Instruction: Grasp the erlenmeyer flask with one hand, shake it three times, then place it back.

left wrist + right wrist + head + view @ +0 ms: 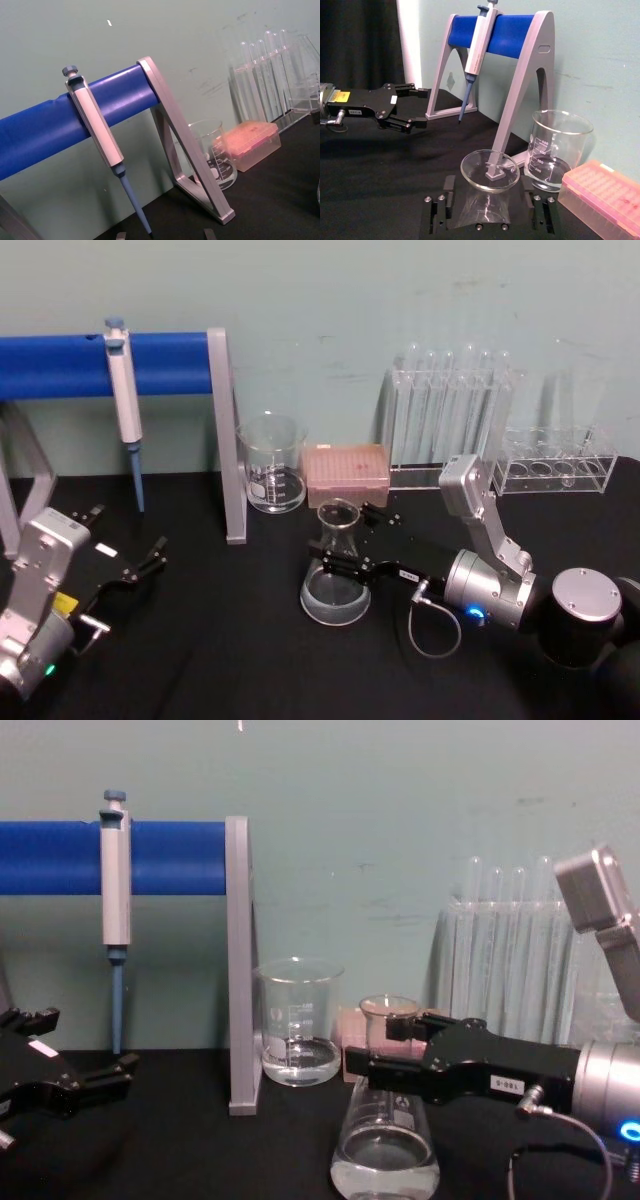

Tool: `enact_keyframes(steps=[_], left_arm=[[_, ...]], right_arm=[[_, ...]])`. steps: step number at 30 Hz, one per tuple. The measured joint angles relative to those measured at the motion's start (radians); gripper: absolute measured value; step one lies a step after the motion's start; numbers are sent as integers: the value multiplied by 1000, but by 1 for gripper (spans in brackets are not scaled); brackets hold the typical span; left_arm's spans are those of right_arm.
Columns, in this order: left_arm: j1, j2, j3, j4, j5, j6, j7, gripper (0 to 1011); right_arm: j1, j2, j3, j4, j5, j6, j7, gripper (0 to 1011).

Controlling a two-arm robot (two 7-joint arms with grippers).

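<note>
– Closest is the left gripper (85, 1042), low at the left edge over a black table (220, 640). Its two fingers are spread apart and hold nothing.
– What lies behind it?
– Across the back runs a pale green wall (330, 300). Before it stands a pipette stand (225, 430), a blue bar on grey legs, with a pipette (124, 390) hanging tip down. Just right of the stand's leg is a glass beaker (272, 475) with some clear liquid.
– And the flask?
– Near the table's middle, the erlenmeyer flask (335, 590) stands upright on the black surface, in front of the beaker and a pink tip box (346, 473). A little clear liquid sits in its base. From the right, the right gripper (345, 538) reaches in at neck height, one finger on each side of the neck, spread rather than clamped. Whether they touch the glass cannot be told.
– Farther right?
– By the wall stands a test tube rack (455, 410), with a lower clear rack (555, 470) beside it.
</note>
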Motion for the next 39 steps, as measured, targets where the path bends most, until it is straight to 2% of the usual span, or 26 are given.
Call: enact_keyframes(steps=[2, 5, 8, 9, 12, 39], left_arm=[[0, 0, 0, 0, 0, 0, 0, 1001], [0, 0, 0, 0, 0, 0, 0, 1001], [0, 0, 0, 0, 0, 0, 0, 1001], [0, 0, 0, 0, 0, 0, 0, 1001], [0, 0, 0, 0, 0, 0, 0, 1001], [0, 0, 0, 0, 0, 0, 0, 1001]], right_arm=[[0, 0, 0, 0, 0, 0, 0, 761], [0, 0, 0, 0, 0, -1, 0, 707], [0, 0, 0, 0, 0, -1, 1, 567], [0, 0, 0, 0, 0, -1, 1, 567], [0, 0, 0, 0, 0, -1, 1, 465], [-2, 1, 6, -8, 3, -3, 1, 458]])
